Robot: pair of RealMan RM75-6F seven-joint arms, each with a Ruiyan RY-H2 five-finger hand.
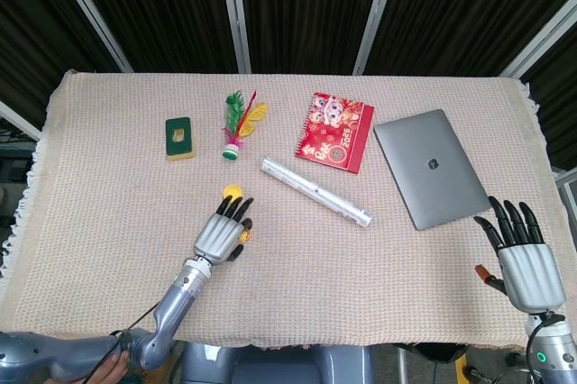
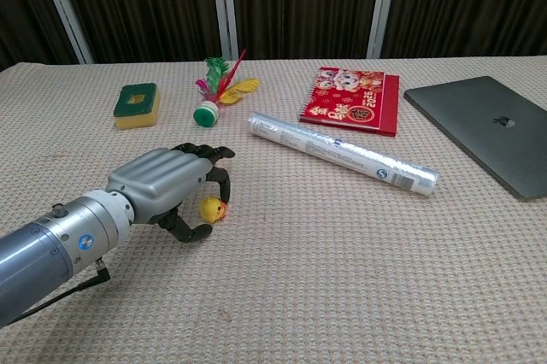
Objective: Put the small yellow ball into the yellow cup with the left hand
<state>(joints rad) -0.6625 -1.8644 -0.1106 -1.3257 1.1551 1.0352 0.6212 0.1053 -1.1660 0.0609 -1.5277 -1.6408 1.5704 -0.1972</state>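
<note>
The small yellow ball (image 1: 242, 237) (image 2: 211, 208) lies on the woven tablecloth, left of centre. My left hand (image 1: 219, 235) (image 2: 167, 184) arches over it from the near left, fingers curving down around its far side and the thumb low on its near side. The ball still rests on the cloth and no firm grip shows. The yellow cup (image 1: 233, 192) stands just beyond the fingertips in the head view, and the hand hides it in the chest view. My right hand (image 1: 523, 262) hovers above the near right table edge, fingers spread, holding nothing.
A green and yellow sponge (image 1: 180, 138), a feather shuttlecock (image 1: 236, 127), a red calendar (image 1: 334, 131) and a grey laptop (image 1: 435, 178) lie across the far half. A silvery tube (image 1: 315, 191) lies diagonally right of the cup.
</note>
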